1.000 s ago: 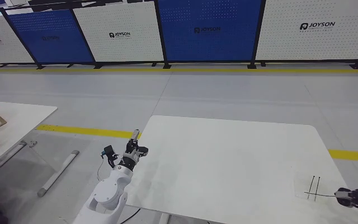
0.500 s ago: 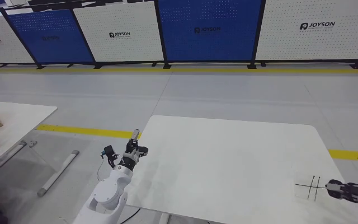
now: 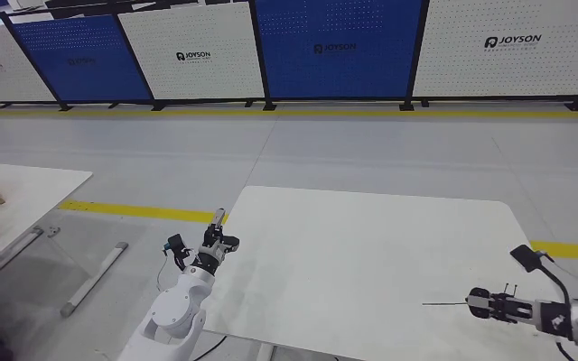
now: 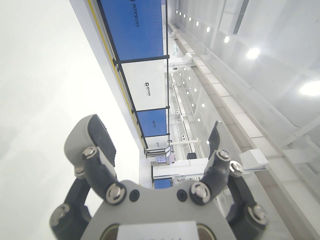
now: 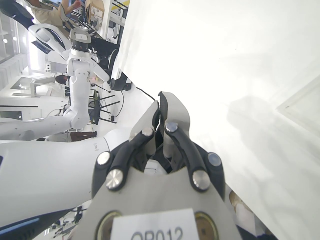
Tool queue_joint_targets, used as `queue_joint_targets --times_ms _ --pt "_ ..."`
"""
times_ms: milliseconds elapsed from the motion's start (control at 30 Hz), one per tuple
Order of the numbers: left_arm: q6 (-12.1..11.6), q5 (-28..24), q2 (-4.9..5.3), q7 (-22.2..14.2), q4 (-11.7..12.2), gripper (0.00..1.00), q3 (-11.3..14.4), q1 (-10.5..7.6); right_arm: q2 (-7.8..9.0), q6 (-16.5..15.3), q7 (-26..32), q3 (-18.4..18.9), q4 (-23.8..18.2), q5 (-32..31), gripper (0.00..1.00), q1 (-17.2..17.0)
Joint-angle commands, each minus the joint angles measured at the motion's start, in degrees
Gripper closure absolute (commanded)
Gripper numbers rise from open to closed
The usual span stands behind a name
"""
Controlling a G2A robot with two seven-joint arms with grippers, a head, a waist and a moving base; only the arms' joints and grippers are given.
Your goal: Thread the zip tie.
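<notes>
Left arm (image 3: 181,311): glossy white rounded shells, a black wrist section and a thin dark cable. Left gripper (image 4: 157,128) and right gripper (image 5: 160,101): grey metal palm plate, black linkages pinned by silver screws, grey fingers faced with ribbed black pads (image 4: 102,136) (each palm plate carries a white printed label).

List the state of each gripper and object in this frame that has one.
left gripper: open, empty, beside the table edge.
right gripper: shut on the zip tie.
zip tie: held by one end, straight, pointing out across the table, not yet threaded.
</notes>
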Motion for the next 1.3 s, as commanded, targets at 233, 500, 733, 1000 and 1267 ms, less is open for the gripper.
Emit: queue_joint_targets --times_ms 233,500,733,1000,1267 --pt "0.0 0.0 0.0 0.0 0.0 0.0 0.0 0.0 0.01 -0.04 -0.03 0.12 -0.02 0.04 1.0 -0.06" --pt "0.0 0.0 0.0 0.0 0.0 0.0 0.0 0.0 -1.5 -8.25 -3.16 -3.56 0.34 5.65 1.0 -0.78" --pt "0.0 0.0 0.0 0.0 0.0 0.0 0.0 0.0 -3.57 -9.62 -5.69 -8.98 -0.38 8.36 1.0 1.7" --pt "0.0 0.0 0.0 0.0 0.0 0.0 0.0 0.0 -4.34 -9.35 -6.75 -11.52 0.44 7.41 1.0 3.22" --pt "0.0 0.0 0.0 0.0 0.0 0.0 0.0 0.0 -4.49 -9.2 -8.46 -11.55 0.04 7.1 1.0 3.1"
